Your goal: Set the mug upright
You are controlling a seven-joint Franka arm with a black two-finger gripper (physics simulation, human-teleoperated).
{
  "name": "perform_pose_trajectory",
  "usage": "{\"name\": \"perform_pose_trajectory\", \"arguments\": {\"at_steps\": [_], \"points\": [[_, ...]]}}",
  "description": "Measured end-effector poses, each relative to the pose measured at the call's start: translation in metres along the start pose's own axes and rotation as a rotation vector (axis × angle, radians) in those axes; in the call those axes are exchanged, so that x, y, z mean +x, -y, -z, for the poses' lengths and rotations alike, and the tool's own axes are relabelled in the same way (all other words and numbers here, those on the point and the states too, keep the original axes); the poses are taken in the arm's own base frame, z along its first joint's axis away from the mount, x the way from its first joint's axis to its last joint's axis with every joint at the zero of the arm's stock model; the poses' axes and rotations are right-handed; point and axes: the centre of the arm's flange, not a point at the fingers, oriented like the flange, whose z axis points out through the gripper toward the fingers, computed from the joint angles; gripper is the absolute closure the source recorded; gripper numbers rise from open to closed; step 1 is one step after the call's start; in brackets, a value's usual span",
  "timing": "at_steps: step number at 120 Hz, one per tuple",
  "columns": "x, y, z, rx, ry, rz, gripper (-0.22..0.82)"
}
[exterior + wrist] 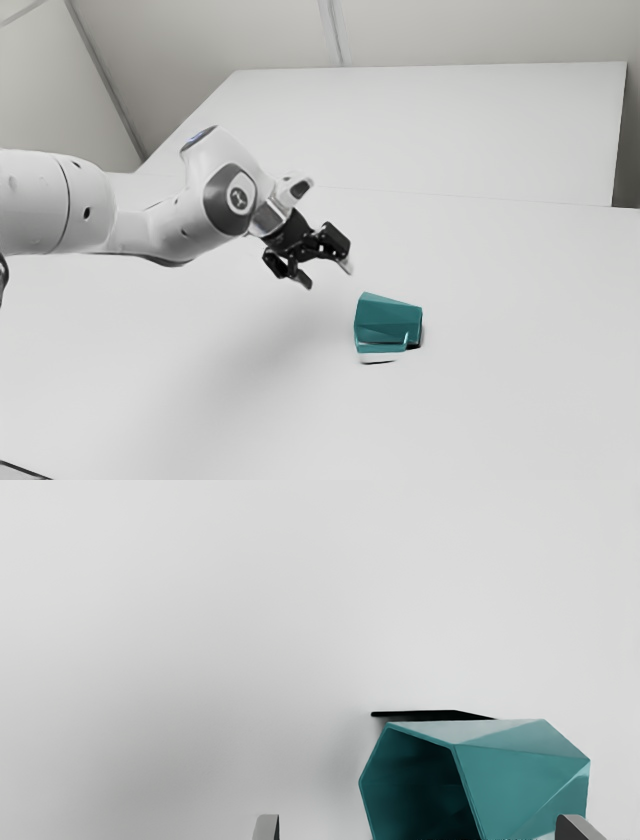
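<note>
Teal mug [388, 322] on its side on the white desk [510, 400], hand [327, 275] wide and empty above it.
In the exterior view the arm [150, 225] reaches in from 9 o'clock, and the mug lies at about 4 o'clock from the hand, near its fingertips but apart from them. The mug's broader end faces roughly 9 o'clock there, its narrower end roughly 3. The wrist view shows the fingers well apart with nothing gripped; the mug's open mouth and dark inside lie between them, and one fingertip overlaps the mug's narrower end in the picture. A thin black shape [425, 715] runs along the mug's flank; whether it is shadow or something solid, I cannot tell.
</note>
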Motion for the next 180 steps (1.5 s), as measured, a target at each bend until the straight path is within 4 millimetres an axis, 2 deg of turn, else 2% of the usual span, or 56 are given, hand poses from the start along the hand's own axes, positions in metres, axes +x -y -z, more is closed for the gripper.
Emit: {"name": "perform_pose_trajectory", "arguments": {"at_steps": [12,43,79,102,120,133,154,180], "points": [[-0.007,-0.014,-0.008,-0.016,0.003,-0.017,0.00],[-0.010,-0.002,-0.031,-0.016,0.031,0.006,0.00],[-0.025,-0.030,-0.055,-0.055,0.053,-0.011,0.03],[-0.025,-0.031,-0.065,-0.064,0.052,0.001,0.08],[-0.023,-0.039,-0.066,-0.070,0.038,-0.012,0.18],[-0.024,-0.051,-0.067,-0.076,0.031,-0.032,0.22],[-0.023,-0.056,-0.067,-0.080,0.021,-0.043,0.28],[-0.019,-0.083,-0.056,-0.103,-0.006,-0.091,0.41]]}}
